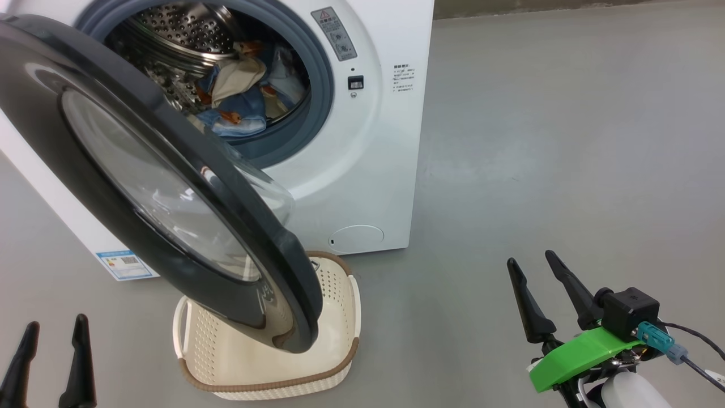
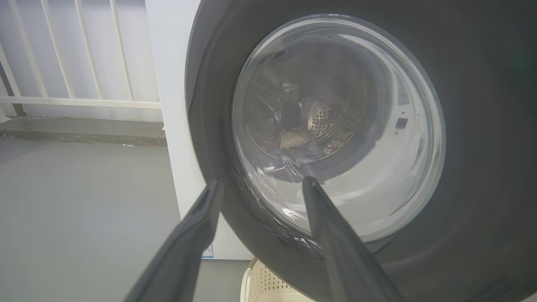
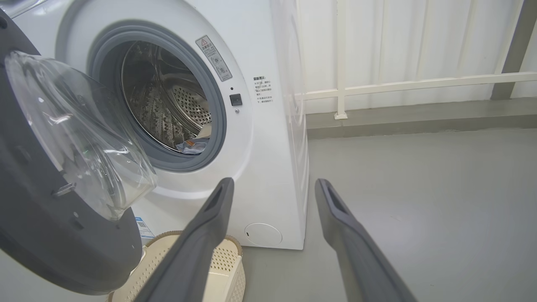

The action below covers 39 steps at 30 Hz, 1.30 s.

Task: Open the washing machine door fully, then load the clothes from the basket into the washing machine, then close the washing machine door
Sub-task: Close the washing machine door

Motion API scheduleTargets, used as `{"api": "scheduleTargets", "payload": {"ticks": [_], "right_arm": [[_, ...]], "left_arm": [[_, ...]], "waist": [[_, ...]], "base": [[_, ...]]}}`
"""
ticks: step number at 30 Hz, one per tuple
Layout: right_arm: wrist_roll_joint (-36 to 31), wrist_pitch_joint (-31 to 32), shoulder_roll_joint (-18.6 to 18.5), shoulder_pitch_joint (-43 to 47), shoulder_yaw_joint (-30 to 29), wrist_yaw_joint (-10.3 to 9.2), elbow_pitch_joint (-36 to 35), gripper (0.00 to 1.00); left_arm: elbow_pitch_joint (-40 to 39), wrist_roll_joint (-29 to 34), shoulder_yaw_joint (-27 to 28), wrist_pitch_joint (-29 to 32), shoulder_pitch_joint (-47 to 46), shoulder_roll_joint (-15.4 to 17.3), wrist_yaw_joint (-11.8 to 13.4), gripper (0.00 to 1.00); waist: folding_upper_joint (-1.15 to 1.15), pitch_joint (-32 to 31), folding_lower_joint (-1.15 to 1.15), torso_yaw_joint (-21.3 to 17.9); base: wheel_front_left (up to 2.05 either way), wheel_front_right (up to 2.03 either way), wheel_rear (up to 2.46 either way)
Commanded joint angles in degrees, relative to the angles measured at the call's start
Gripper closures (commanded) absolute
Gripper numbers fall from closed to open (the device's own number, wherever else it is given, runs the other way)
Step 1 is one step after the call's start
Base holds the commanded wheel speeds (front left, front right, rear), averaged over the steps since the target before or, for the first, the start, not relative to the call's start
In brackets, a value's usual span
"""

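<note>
Clothes (image 1: pixel 241 93) lying inside washing machine (image 1: pixel 362 170); basket (image 1: pixel 340 317) looking empty, sitting under half-swung door (image 1: pixel 153 187). Left gripper (image 1: pixel 56 322) and right gripper (image 1: pixel 531 258) both hanging wide, holding nothing. Door-closing step likely coming up, needing a push on the door's outer face.

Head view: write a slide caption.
Clothes lie in the washing machine; its door hangs partly open above the basket.

**Tight on the left, open on the right**

The washing machine door (image 1: pixel 153 187) juts across the left side of the drum (image 1: pixel 181 28) and overhangs most of the basket (image 1: pixel 338 294). To the right, bare floor (image 1: pixel 538 141) leaves a clear path to the drum mouth.
</note>
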Motion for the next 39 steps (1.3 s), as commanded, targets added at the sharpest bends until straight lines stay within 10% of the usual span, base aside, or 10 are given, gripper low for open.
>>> {"api": "scheduleTargets", "payload": {"ticks": [1, 28, 29, 31, 32, 39], "right_arm": [[-0.3, -0.71, -0.17, -1.19, 0.86, 0.26, -1.65, 0.0], [-1.19, -0.71, -0.5, -1.73, 1.41, 0.26, -2.66, 0.0], [-1.45, -0.71, -0.51, -1.91, 1.52, 0.26, -3.24, 0.13], [-1.8, -0.71, -0.4, -2.14, 1.54, 0.26, -4.63, 0.85], [-1.94, -0.71, -0.34, -2.18, 1.68, 0.26, -5.25, 1.0], [-2.02, -0.71, 0.99, -3.87, 4.75, 0.26, -12.37, 1.0]], "left_arm": [[-1.36, 0.71, 2.36, -0.37, -1.64, 1.45, -0.2, 0.0], [-0.58, 1.07, 2.15, -0.38, -1.1, -0.22, -0.2, 0.0], [-0.56, 0.99, 2.08, -0.38, -1.13, -0.3, -0.2, 0.0], [-0.56, 0.84, 1.84, -0.38, -1.15, -0.4, -0.2, 0.0], [-0.52, 0.73, 1.76, -0.38, -1.13, -0.45, -0.2, 0.0], [0.05, 0.21, 1.7, -0.38, -1.19, -0.75, -0.2, 0.0]], "waist": [[0.0, 0.01, 0.0, 0.01], [0.0, -0.74, 0.0, 0.77], [0.0, -0.79, 0.0, 1.03], [0.0, -0.91, 0.0, 1.67], [0.0, -1.0, 0.0, 2.03], [0.0, -1.6, 0.0, 5.4]], "base": [[0.0, 0.0, 0.0], [0.0, 0.0, 0.0], [0.0, 0.0, 0.0], [0.0, 0.0, 0.0], [0.0, 0.0, 0.0], [0.0, 0.0, 0.0]]}}
